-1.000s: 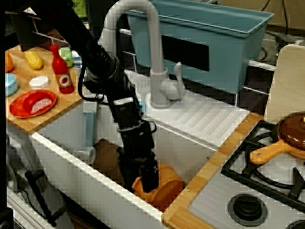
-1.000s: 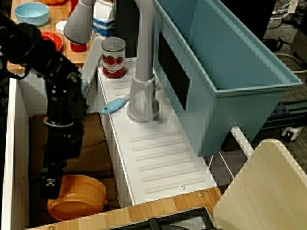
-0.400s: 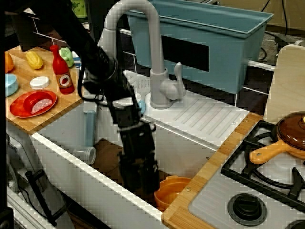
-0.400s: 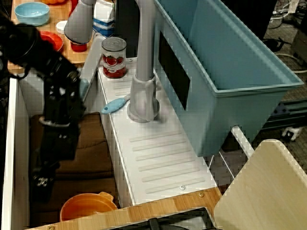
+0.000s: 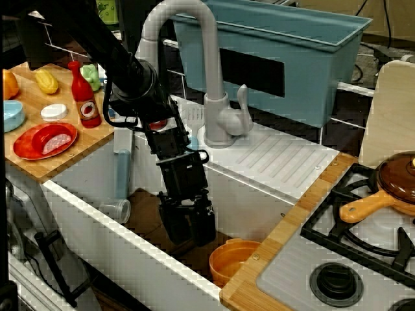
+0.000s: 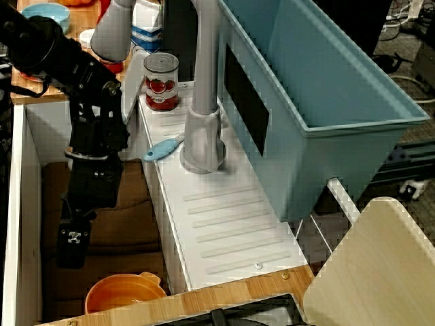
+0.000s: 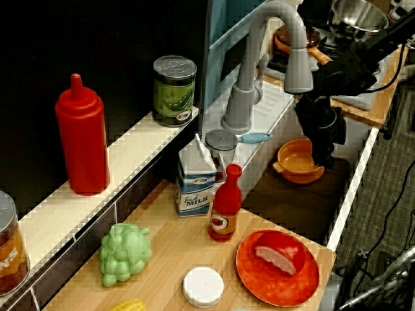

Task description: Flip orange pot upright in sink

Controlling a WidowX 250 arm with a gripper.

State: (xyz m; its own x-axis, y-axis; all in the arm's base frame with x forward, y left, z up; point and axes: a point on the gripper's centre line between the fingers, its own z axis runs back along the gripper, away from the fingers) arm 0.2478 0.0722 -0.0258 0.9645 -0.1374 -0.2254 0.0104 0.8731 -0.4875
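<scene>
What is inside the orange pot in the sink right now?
Nothing shows inside the orange pot: it stands mouth-up on the sink floor, and its visible interior is bare orange. The near rim and counter edge hide part of its bottom. The gripper hangs beside it, apart.

I'm working in a toy kitchen: white sink (image 5: 97,214) with grey faucet (image 5: 194,39), stove burners (image 5: 337,282) (a brown pan (image 5: 395,181) on top), wooden counter (image 7: 175,259) holding play food.

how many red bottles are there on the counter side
2. A small red sauce bottle stands on the wooden counter beside the milk carton; a taller red squeeze bottle stands on the white ledge behind. Others may be hidden.
</scene>
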